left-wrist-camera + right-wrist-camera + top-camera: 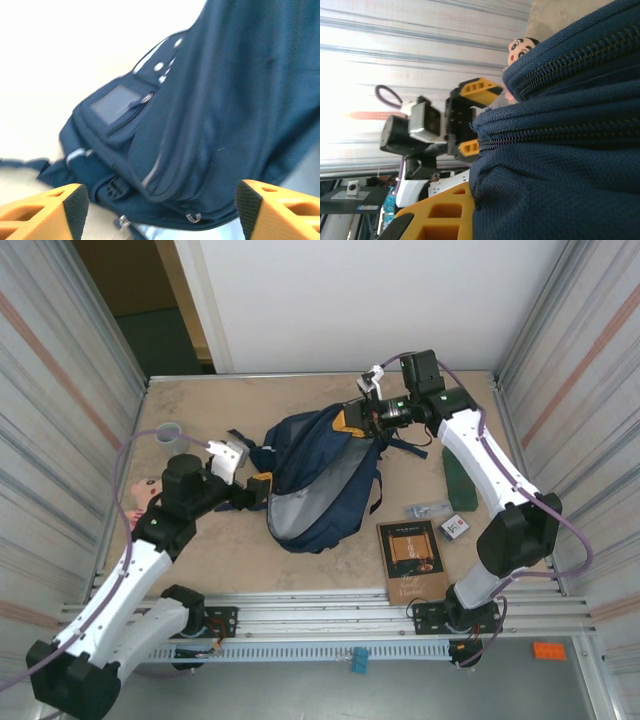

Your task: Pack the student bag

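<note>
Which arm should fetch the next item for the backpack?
Left, I'd say. The left end effector is open and free beside the backpack, while the right end effector is shut on the backpack's top edge. The book lies nearer the right arm, though, so expect a long reach.

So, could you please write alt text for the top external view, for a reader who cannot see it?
A navy student bag lies mid-table, its top edge pinched and lifted by the right gripper. The left gripper stands open at the bag's left side. A brown book lies on the table to the bag's right.
</note>
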